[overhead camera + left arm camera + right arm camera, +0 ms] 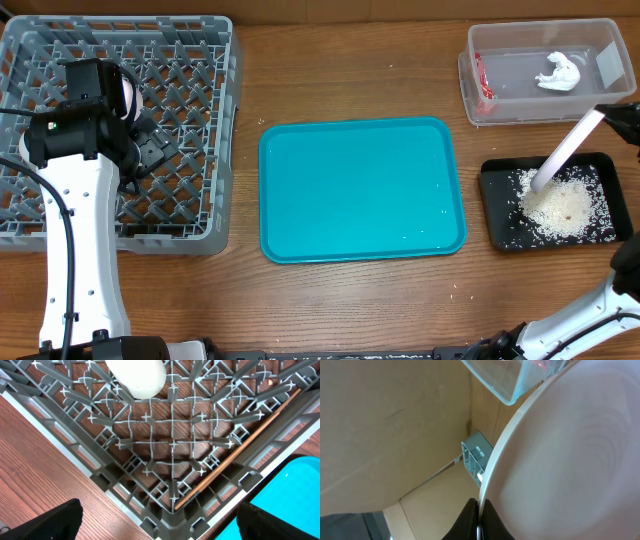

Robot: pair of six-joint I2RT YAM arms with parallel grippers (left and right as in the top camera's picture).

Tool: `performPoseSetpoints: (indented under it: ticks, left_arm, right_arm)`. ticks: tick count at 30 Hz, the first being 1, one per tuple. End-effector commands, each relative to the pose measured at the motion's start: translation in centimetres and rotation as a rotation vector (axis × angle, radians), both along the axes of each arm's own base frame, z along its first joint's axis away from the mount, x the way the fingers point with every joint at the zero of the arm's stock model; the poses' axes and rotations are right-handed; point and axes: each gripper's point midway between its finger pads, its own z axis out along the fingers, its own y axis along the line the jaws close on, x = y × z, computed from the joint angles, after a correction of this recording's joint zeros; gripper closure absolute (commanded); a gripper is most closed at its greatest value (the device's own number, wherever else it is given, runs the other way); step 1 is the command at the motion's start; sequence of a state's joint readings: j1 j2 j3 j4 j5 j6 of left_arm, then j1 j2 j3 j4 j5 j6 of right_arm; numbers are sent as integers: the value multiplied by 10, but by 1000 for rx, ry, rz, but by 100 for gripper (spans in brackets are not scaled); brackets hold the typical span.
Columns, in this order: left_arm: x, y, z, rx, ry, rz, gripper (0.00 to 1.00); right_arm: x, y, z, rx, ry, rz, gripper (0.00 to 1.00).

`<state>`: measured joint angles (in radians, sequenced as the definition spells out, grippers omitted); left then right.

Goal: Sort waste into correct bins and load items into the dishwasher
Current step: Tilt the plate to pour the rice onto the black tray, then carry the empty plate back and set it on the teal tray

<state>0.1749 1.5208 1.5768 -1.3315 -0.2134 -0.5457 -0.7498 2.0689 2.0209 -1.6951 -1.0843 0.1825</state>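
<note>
A grey dishwasher rack [200, 60] stands at the left. In the left wrist view the rack [100, 477] holds a white rounded cup [137, 377] and a wooden chopstick [235, 450]. My left gripper [160, 522] is open and empty above the rack's corner; overhead it [150, 150] hangs over the rack. My right gripper [479, 510] is shut on the rim of a white plate [570, 460]. Overhead, the plate [565, 150] is tilted steeply over a black bin [495, 200] of rice-like food waste [565, 205], held by the right gripper [620, 115].
A teal tray [360, 190] lies in the middle of the table, its corner showing in the left wrist view [295, 490]. A clear bin [520, 85] at the back right holds crumpled white paper [558, 72] and a red wrapper [484, 80].
</note>
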Motion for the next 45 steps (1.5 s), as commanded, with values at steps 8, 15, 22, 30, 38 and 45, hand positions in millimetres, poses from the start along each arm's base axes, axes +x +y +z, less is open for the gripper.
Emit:
performPoseSetpoints:
  ticks: [8,15,22,30,38,45]
  left_arm:
    - [-1,1,-3,5,14,-13,0]
    - [-1,1,-3,5,14,-13,0]
    - [-1,1,-3,5,13,-13,0]
    - [-1,1,-3,5,14,-13,0]
    - [-1,1,-3,5,14,-13,0]
    - [-1,1,-3,5,14,-13,0]
  right_arm:
    - [1,70,36,-166,-151,215,96]
    - [6,152,16,-292,-113,475,96]
    - [0,238,-18,-555,-52,741,96]
    - [-8,367,-31,-801,-142,854,96]
    - [-24,455,-60,-992,-95,662,96]
    - [-35,487,-113,-1094,-45,658,96]
